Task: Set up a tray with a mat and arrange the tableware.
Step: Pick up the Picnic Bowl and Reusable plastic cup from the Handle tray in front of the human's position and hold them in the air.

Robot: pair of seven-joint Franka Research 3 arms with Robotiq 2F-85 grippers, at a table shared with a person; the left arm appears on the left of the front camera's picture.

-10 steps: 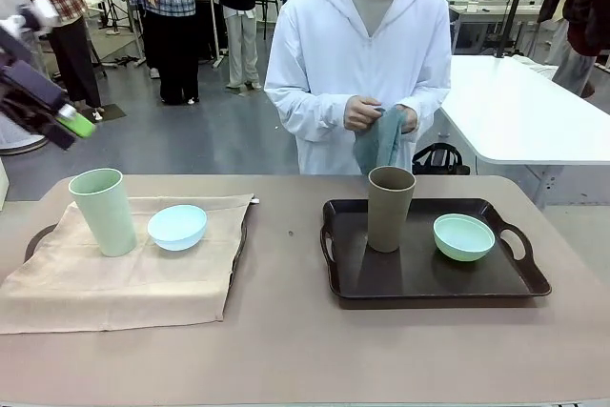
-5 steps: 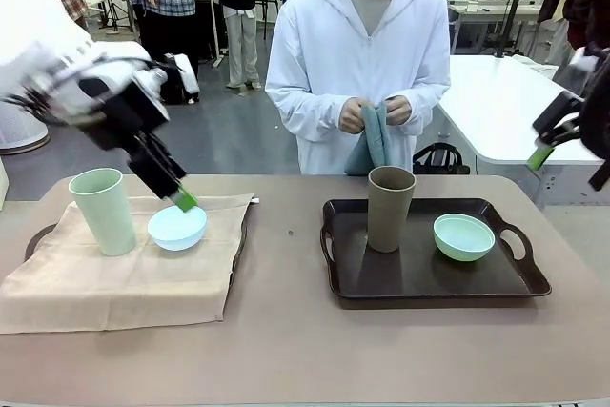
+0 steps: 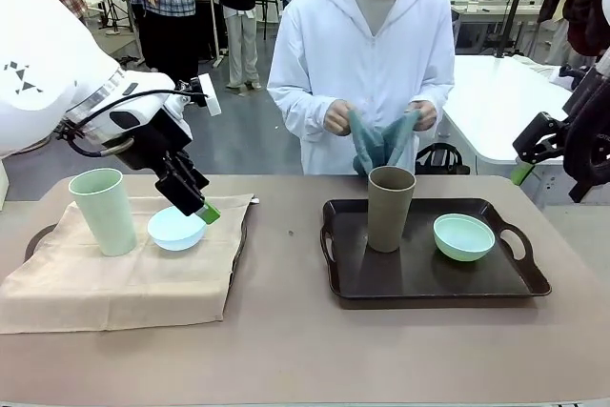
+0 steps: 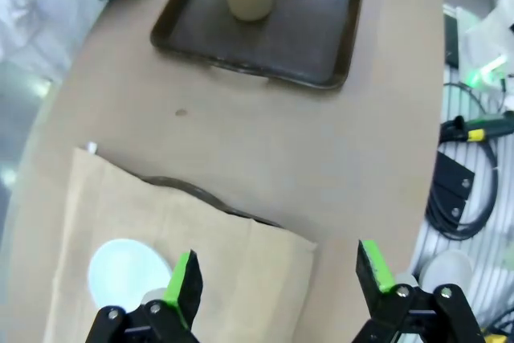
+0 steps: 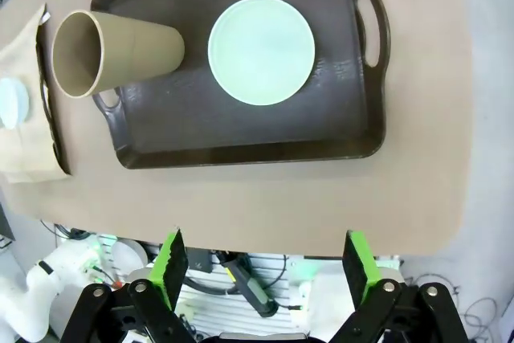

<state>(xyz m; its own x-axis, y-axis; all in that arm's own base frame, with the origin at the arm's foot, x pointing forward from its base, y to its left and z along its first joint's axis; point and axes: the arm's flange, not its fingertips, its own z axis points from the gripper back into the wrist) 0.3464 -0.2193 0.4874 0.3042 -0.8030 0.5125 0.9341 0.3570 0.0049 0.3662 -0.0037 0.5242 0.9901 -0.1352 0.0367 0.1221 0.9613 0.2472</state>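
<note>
On the left, the cloth mat (image 3: 124, 278) already covers its tray (image 3: 36, 237), with the pale green cup (image 3: 103, 212) and the blue bowl (image 3: 177, 227) standing on it. The left gripper (image 4: 278, 271), which a second ago was up at the picture's edge, has swung in and down but is still well above the bowl, with its fingers wide apart and nothing between them.

In the middle, the person has pulled a teal cloth (image 3: 383, 140) open between both hands; a moment ago it was bunched together. This is probably the mat for the second tray.

On the right, the dark tray (image 3: 429, 281) is bare, with the brown cup (image 3: 391, 207) and the green bowl (image 3: 464, 236) standing directly on it. The right gripper (image 5: 263, 259) has come in high at the table's right edge, fingers spread and empty. Both pieces will likely need lifting before the cloth can go under them.
</note>
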